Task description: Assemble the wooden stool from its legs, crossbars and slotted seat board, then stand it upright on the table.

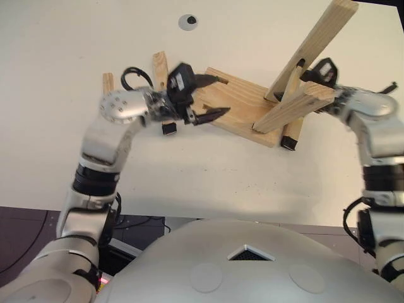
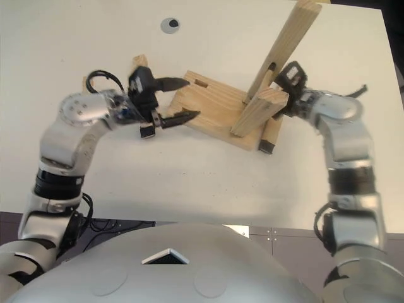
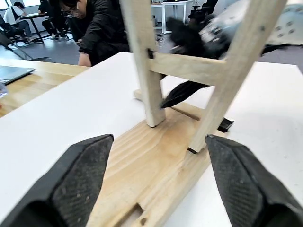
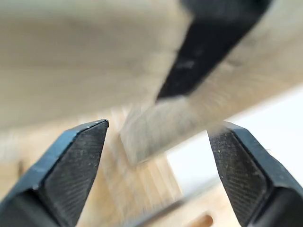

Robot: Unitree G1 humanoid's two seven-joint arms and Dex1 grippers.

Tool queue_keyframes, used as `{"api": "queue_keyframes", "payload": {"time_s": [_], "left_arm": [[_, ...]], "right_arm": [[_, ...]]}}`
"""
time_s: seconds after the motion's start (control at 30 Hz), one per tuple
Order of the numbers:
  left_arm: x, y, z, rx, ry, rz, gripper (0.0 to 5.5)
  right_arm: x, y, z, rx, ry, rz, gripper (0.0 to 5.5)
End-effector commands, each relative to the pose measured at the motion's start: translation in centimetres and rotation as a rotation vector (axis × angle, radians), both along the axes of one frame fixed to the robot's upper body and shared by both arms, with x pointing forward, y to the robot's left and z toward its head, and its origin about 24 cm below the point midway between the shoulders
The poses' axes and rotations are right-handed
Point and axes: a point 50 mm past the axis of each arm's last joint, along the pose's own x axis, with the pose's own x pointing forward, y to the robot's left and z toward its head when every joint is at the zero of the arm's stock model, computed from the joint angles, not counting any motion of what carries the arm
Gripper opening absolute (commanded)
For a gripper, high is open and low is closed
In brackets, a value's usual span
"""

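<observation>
The slotted seat board (image 1: 237,101) lies flat on the white table (image 1: 208,170). Two legs stand in its right end: a tall leg (image 1: 319,41) slanting up and away, and a nearer leg (image 1: 291,107) leaning low. A crossbar (image 3: 189,66) joins them. My left gripper (image 1: 224,95) is open over the board's left end, both fingers well above it, touching nothing. My right gripper (image 1: 315,71) is at the legs from the right. It is open, with a wooden end (image 4: 156,127) between its fingers (image 4: 71,170), untouched.
Two loose wooden pieces (image 1: 160,68) (image 1: 108,82) lie behind my left arm. A black-capped end (image 1: 168,129) shows under my left gripper, and another black-capped piece (image 1: 291,136) sticks out below the board's right end. A grey disc (image 1: 188,22) sits far back.
</observation>
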Motion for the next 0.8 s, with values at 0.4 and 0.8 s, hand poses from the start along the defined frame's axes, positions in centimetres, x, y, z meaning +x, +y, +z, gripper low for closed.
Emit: {"api": "queue_keyframes", "payload": {"time_s": [0.4,0.8], "left_arm": [[8.1,0.4,-6.6,0.4,-0.283,0.263,3.57],[2.8,4.8,-11.7,0.615,0.054,-0.043,3.57]], "right_arm": [[-5.3,-0.2,-1.8,-0.1,0.305,0.263,3.73],[-4.6,3.6,-5.5,-0.18,0.267,0.234,3.73]]}}
